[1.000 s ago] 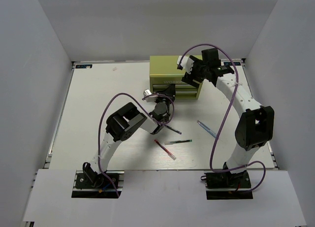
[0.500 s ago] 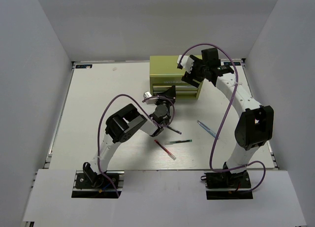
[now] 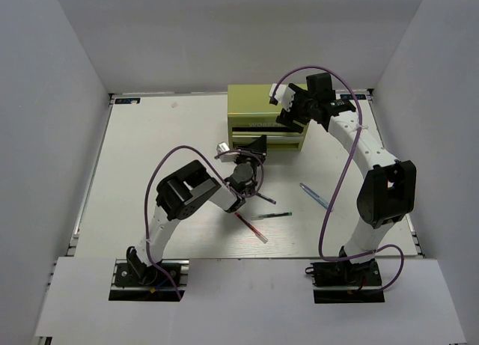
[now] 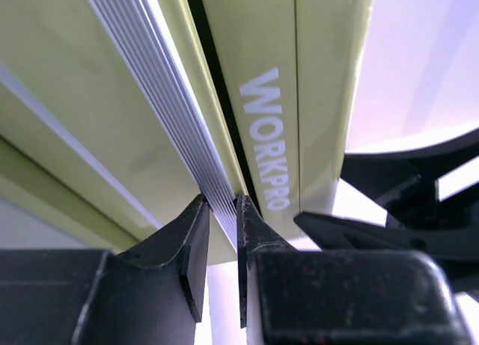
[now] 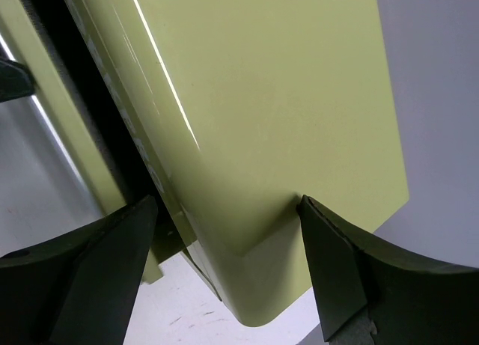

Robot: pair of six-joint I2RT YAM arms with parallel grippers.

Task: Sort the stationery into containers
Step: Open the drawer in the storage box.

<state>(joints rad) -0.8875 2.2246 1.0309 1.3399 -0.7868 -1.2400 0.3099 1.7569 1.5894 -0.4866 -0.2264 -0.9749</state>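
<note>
The olive-green cabinet [image 3: 251, 102] stands at the back of the table, its lettered front [image 4: 263, 147] facing the arms. My left gripper [image 3: 260, 144] [image 4: 222, 210] is shut on the ribbed silver handle [image 4: 172, 113] of the top drawer, and a dark gap shows above that drawer. My right gripper [image 3: 288, 114] [image 5: 228, 203] straddles the cabinet's right corner [image 5: 262, 98] with its jaws wide, one fingertip on each side. On the table lie a red pen [image 3: 251, 227], a green pen [image 3: 271, 215], a light blue pen [image 3: 314, 196] and a dark pen [image 3: 263, 198].
White walls close in the table [image 3: 150, 158] on the left, right and back. The pens lie between the two arms, in front of the cabinet. The left arm's purple cable [image 3: 172, 154] loops above the table's left half.
My left gripper has drawn back a little toward the near edge with the handle, and a dark gap has opened at the top drawer. The right arm has stayed put.
</note>
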